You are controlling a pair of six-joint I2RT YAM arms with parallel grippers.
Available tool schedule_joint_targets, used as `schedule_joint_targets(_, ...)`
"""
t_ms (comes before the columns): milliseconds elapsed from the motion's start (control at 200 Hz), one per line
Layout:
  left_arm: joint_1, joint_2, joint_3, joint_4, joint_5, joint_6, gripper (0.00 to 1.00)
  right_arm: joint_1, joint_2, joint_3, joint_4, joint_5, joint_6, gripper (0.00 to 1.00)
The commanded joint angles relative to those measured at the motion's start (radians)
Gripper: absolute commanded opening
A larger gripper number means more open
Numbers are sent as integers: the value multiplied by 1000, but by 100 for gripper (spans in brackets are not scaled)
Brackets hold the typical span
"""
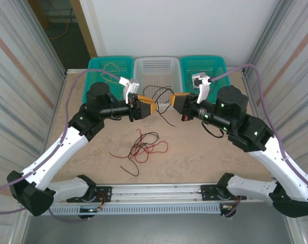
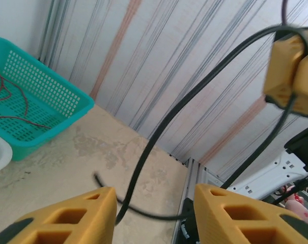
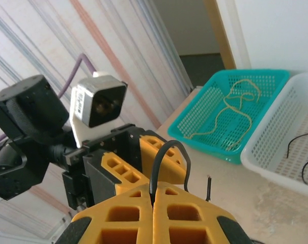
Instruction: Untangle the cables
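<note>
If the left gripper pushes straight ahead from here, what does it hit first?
Probably the black cable hanging ahead of the left gripper, then the right gripper gripping it; depth is unclear.

The left arm (image 1: 62, 151) and right arm (image 1: 283, 165) are built from white links and black joints. A lilac hose (image 1: 247, 65) is run along each, and orange-yellow fingers (image 3: 92, 222) are cut with square hollows.
</note>
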Motion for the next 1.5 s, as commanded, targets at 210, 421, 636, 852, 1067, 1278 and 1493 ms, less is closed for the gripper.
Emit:
schedule_joint_targets(210, -5, 4, -4, 11, 9, 74, 29, -6, 3, -25, 59, -64, 53, 0)
schedule_joint_targets(421, -5, -5, -10, -41, -94, 121, 32, -7, -2, -32, 68, -72, 62, 0)
schedule_joint_targets(636, -4, -42, -60, -43, -174, 147, 34, -8, -11, -52, 84, -80, 71, 0)
schedule_joint_targets(852, -5, -10, -61, -25, -124, 120, 17, -8, -1, -54, 93, -91, 76, 0)
schedule_joint_targets(1067, -5, -31, -71, 3, -154, 109, 2, -10, -12, -71, 91, -82, 78, 0)
schedule_joint_targets(1278, -3, -34, -53, -35, -185, 121, 0, -12, -22, -92, 76, -54, 78, 0)
schedule_joint_targets(1493, 10, -24, -19, -74, -245, 123, 0, -13, -28, -115, 16, 52, 74, 41)
